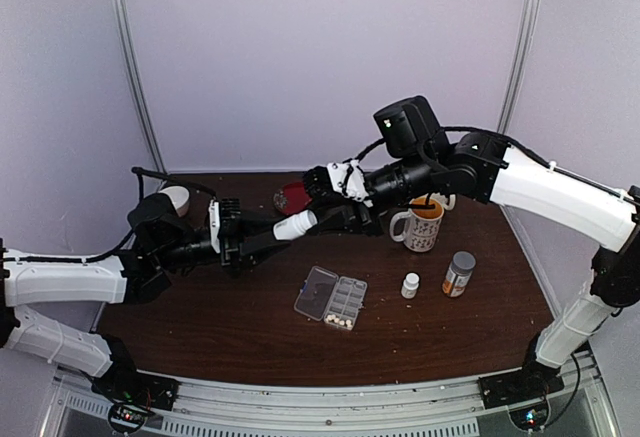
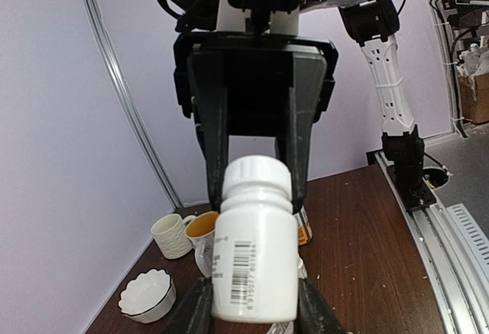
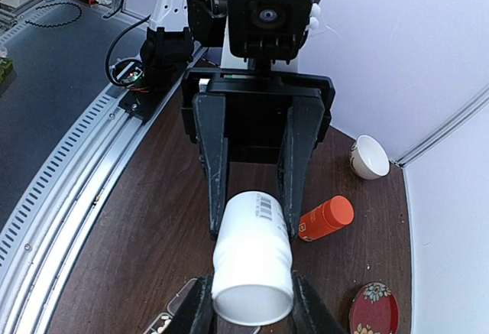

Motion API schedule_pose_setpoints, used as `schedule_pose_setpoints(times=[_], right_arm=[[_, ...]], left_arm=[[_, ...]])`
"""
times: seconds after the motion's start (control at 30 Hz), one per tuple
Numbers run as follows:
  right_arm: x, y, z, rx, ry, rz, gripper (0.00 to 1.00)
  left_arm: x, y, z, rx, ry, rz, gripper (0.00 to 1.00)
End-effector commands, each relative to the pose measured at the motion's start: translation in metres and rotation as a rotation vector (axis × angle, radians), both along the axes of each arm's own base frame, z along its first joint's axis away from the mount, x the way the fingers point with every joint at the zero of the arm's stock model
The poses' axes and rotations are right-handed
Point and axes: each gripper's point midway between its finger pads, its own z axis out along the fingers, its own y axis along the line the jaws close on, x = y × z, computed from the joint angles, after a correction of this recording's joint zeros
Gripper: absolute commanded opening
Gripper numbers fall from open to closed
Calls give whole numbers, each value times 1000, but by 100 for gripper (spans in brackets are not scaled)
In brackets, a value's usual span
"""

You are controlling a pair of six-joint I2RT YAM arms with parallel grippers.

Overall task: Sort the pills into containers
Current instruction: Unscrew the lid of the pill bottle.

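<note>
- The left claw (image 2: 252,312) clamps the body of a white bottle (image 1: 296,225), one finger pressed to each side near its base. The bottle hangs above the table (image 1: 200,327), lying roughly level, its barcode label facing the left wrist camera.
- The right claw (image 3: 250,307) meets it from the opposite side with both fingers closed on the bottle's ribbed cap (image 2: 256,172), so the two claws face each other across the one bottle.
- The pill box (image 1: 352,292) lies open on the table, nearer the front edge than the raised bottle and roughly midway between the two arms. Its clear lid (image 1: 314,291) is folded out flat to the left, and neither claw touches it.
- A few whitish pills (image 1: 341,322) show in the cells at the box's near end. The other cells are too small to read from above.
- Right of the box stands a small white bottle (image 1: 410,285), upright, with a grey-capped bottle (image 1: 459,273) just beside it, also upright.
- Behind those, under the right arm, sits a mug (image 1: 420,225) with an orange inside, and a cream mug (image 2: 171,235) stands next to it.
- Toward the back of the table, a red dish (image 1: 292,197) rests near the raised bottle. An orange bottle (image 3: 326,218) stands upright close by, and a white bowl (image 1: 175,197) sits in the far left corner behind the left arm.
</note>
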Motion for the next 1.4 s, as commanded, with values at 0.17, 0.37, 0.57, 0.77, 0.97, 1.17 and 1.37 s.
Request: schedule_pose_setpoints(times=[0.17,0.37,0.57,0.77,0.97,1.17,1.37], right_arm=[[-7,-8,6,-2,-197,106,14],[-2,-9,2,-26,-282,126,13],[1,-11,-5,-45,-396,163,11],[5,-9,-4,-18,-477,172,11],[4,-13,-8,2,-600,200,9],[7,-16,-9,-7,-694,212,8],[5,-18,-11,-15,-753,257,8]], left_arm=[[-5,-1,21,-81,-28,-31,6],[-5,-2,21,-88,-19,-40,6],[-4,-5,21,-90,-8,-47,6],[-4,-5,19,-89,-4,-49,5],[-4,-5,19,-88,-3,-47,5],[-3,-4,20,-91,-4,-36,5],[-3,-5,16,-81,12,-45,5]])
